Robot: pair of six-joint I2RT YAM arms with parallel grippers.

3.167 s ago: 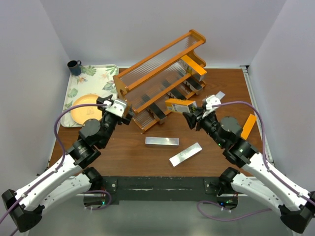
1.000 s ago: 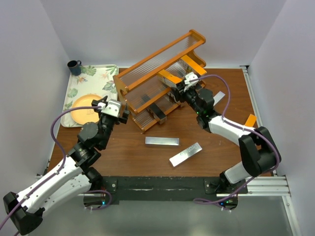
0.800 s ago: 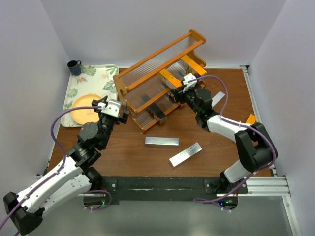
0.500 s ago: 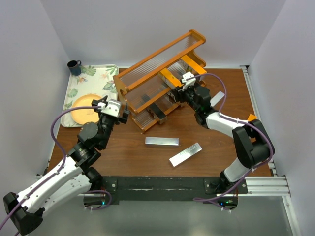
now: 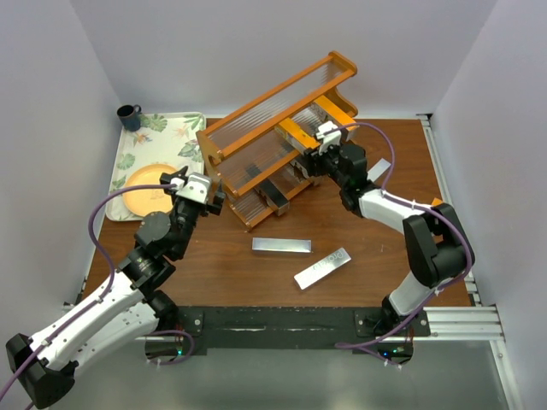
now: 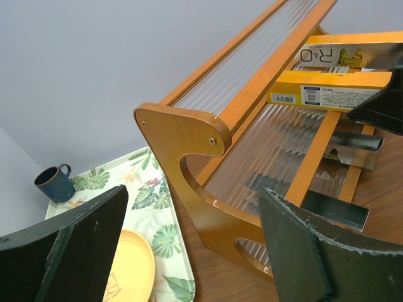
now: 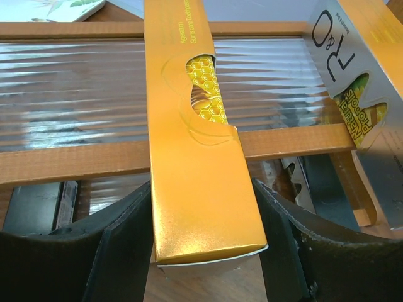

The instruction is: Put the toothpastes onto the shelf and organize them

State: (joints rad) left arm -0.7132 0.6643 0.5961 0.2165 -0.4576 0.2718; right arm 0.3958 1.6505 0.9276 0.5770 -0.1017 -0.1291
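The orange-brown stepped shelf (image 5: pixel 214 158) stands at the table's middle back. My right gripper (image 5: pixel 318 154) is opening around an orange-gold toothpaste carton (image 7: pixel 195 138), which lies across the shelf's middle tier (image 7: pixel 75 160); both fingers (image 7: pixel 119 245) are at its sides. A second orange and silver carton (image 7: pixel 352 69) lies beside it on the right. Dark cartons (image 5: pixel 275 195) rest on the lowest tier. Two silver cartons (image 5: pixel 281 246) (image 5: pixel 323 267) lie on the table in front. My left gripper (image 6: pixel 189 251) is open and empty, just short of the shelf's left end panel (image 6: pixel 189 138).
A floral tray (image 5: pixel 162 128) at the back left holds a yellow plate (image 5: pixel 145 190) and a dark mug (image 5: pixel 129 116). Another silver carton (image 5: pixel 376 170) lies right of the shelf. An orange carton (image 5: pixel 434 205) shows partly behind my right arm.
My right gripper has carried the orange-gold carton from in front of the shelf down onto the middle tier and pushed it slightly further in. The left arm has barely moved.
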